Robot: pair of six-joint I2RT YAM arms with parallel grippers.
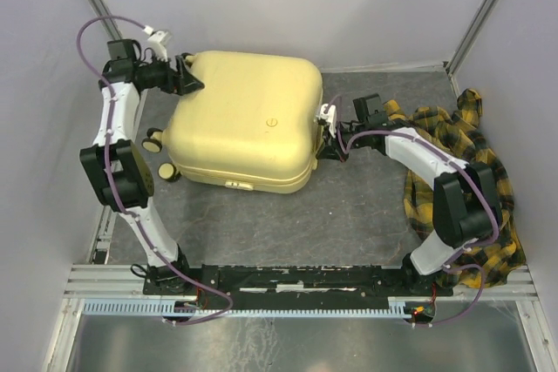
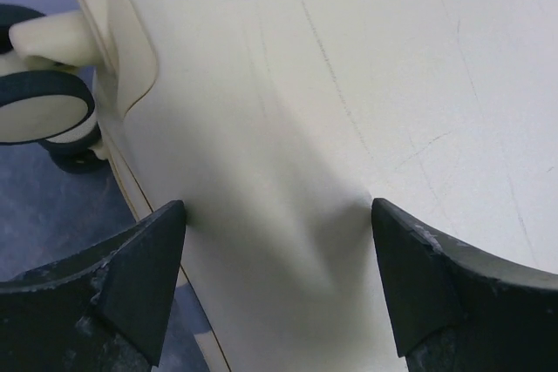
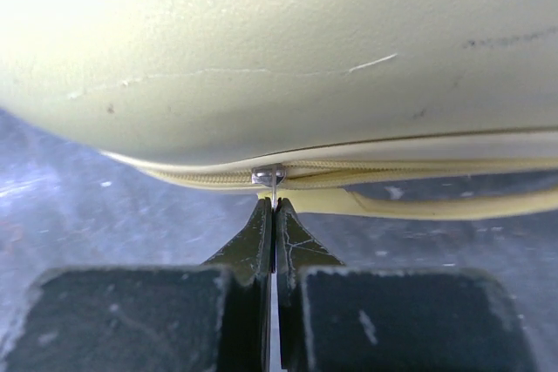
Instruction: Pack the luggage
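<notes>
One luggage (image 1: 248, 119) closed, contents hidden; left gripper (image 2: 277, 206) spread apart; right gripper (image 3: 275, 205) clamped on zipper pull (image 3: 271, 179).

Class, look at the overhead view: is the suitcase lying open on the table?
No, the luggage lies shut, its two pale yellow halves together and none of its inside showing.

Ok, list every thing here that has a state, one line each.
luggage: closed, lying flat on the table.
zipper pull: pinched at the seam.
left gripper: jaws open, straddling a shell corner by the wheels.
right gripper: jaws shut on the zipper pull.
plaid shirt: crumpled on the table, outside the luggage.
</notes>
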